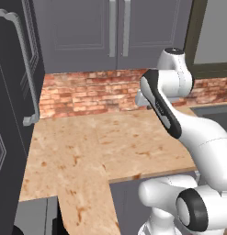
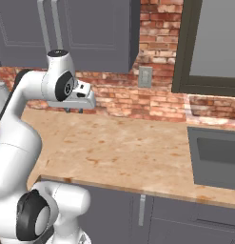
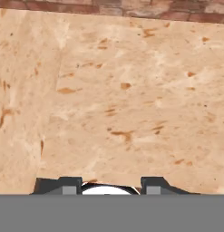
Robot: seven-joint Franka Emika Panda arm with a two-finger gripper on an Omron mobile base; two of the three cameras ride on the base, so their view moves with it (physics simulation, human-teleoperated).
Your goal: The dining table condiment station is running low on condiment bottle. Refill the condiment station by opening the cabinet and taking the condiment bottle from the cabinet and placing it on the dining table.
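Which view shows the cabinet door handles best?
Left base view: both silver bar handles run side by side down the closed cabinet doors. Right base view catches them at the top left. Hand view looks down at the counter.

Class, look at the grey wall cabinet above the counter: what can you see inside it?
Nothing inside shows. The cabinet has both doors shut, silver handles side by side. Whatever it holds is covered by the doors. Below it lie brick wall and counter.
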